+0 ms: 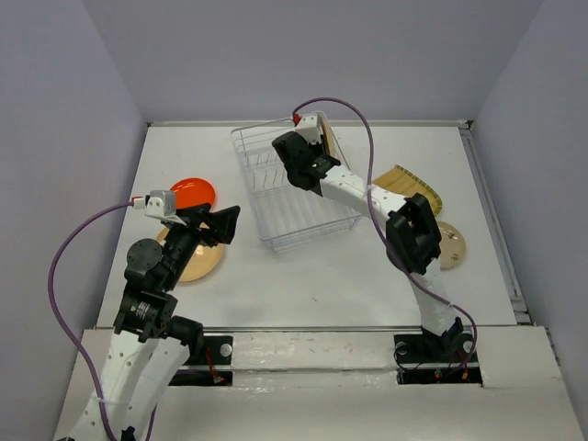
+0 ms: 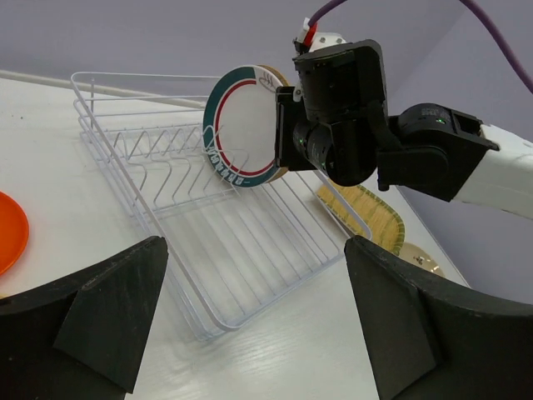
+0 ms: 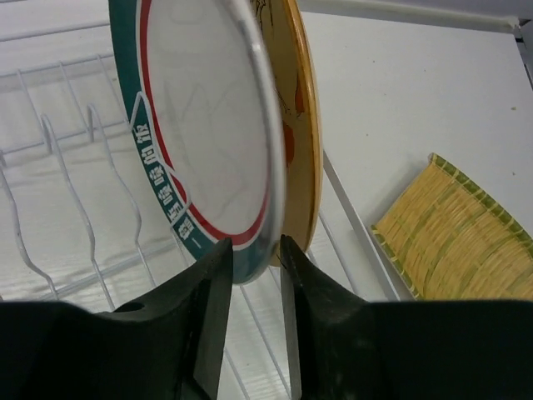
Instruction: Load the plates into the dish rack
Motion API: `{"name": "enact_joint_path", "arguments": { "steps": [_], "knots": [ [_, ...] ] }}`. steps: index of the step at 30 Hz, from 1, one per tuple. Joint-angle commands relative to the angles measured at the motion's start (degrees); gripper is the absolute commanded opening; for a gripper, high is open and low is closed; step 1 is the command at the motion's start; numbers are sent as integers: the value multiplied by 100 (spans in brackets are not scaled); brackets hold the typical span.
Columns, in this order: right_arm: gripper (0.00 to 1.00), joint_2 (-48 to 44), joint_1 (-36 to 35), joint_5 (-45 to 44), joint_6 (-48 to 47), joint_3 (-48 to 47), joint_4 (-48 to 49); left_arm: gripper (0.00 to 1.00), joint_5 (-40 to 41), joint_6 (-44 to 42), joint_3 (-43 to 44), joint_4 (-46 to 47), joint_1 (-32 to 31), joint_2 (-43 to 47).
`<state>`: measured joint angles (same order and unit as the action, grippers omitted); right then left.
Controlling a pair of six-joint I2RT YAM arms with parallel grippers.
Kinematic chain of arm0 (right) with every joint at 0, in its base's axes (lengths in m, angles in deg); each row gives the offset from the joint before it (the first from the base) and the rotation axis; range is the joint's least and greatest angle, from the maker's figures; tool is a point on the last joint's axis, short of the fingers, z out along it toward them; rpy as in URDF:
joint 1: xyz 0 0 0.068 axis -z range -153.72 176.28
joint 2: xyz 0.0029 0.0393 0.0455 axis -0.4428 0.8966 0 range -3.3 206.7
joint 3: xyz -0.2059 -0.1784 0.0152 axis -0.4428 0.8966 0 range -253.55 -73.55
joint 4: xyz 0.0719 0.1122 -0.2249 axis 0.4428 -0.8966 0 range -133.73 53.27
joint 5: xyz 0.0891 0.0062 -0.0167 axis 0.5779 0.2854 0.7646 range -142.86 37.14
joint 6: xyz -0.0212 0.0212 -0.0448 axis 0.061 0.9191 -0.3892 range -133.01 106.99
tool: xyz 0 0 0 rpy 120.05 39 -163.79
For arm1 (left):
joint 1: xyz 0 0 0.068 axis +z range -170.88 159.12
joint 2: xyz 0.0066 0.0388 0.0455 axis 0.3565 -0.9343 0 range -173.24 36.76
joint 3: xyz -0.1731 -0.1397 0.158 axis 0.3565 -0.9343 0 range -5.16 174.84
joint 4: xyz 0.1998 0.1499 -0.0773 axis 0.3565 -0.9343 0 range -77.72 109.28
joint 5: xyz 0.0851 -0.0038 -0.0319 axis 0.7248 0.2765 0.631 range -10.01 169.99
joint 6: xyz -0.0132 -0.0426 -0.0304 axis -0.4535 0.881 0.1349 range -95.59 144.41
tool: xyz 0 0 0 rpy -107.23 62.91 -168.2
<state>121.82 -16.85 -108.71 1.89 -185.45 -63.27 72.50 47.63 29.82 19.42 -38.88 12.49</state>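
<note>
1. Placement, top view: teal-rimmed plate (image 1: 320, 135) stands on edge at the far right end of the dish rack (image 1: 276, 220), with the right pincer (image 1: 310, 152) against it.
2. Left wrist view: left pincer (image 2: 254, 246) spread wide, empty, facing the rack.
3. Right wrist view: fingers (image 3: 212, 317) flank the plate's lower rim; clamped or released cannot be told.

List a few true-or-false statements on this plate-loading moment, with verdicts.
1. The teal-rimmed plate is on edge at the dish rack, with the right gripper straddling its rim. True.
2. The left gripper holds the orange plate. False: it is open and empty, and that plate lies on the table.
3. An amber-rimmed plate stands just behind the teal-rimmed one. True.
4. The yellow-green striped plate sits in the rack. False: it lies on the table outside it.
</note>
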Motion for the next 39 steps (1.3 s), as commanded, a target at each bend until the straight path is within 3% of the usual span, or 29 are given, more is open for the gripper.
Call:
{"name": "enact_joint_path", "arguments": {
  "steps": [1, 3, 8, 12, 15, 16, 20, 24, 26, 32, 39],
  "knots": [
    [42, -355, -20, 188, 75, -227, 238, 99, -86, -2, 184, 249, -28, -60],
    [44, -549, -20, 329, 110, -140, 238, 99, -86, 7, 176, 249, -28, -51],
    [62, -1682, 33, 917, 391, 483, 246, 99, -121, 7, 193, 232, -28, -69],
    [67, -2891, 322, 1567, 794, 2060, 509, 99, -227, -2, 202, 241, -28, -60],
    [67, -4147, 1042, 1937, 1495, 3284, 781, 99, -262, -11, 211, 249, -55, 27],
    [67, -4484, 1296, 2208, 1690, 4184, 852, 99, -262, -37, 219, 249, -81, 54],
    [67, -6154, 2842, 2956, 2359, 6006, 1028, 99, -183, -72, 237, 232, -169, 203],
    [66, -7421, 4782, 3862, 2632, 7005, 819, 99, -87, -107, 255, 223, -309, 379],
    [66, -7782, 5278, 4152, 2729, 7251, 530, 99, -51, -107, 263, 206, -414, 414],
    [69, -7311, 6720, 4688, 2580, 7594, 168, 99, 80, -107, 281, 170, -626, 625],
    [70, -6792, 7346, 5339, 2273, 8017, 475, 99, 151, -151, 316, 118, -810, 766]
  ]
}}
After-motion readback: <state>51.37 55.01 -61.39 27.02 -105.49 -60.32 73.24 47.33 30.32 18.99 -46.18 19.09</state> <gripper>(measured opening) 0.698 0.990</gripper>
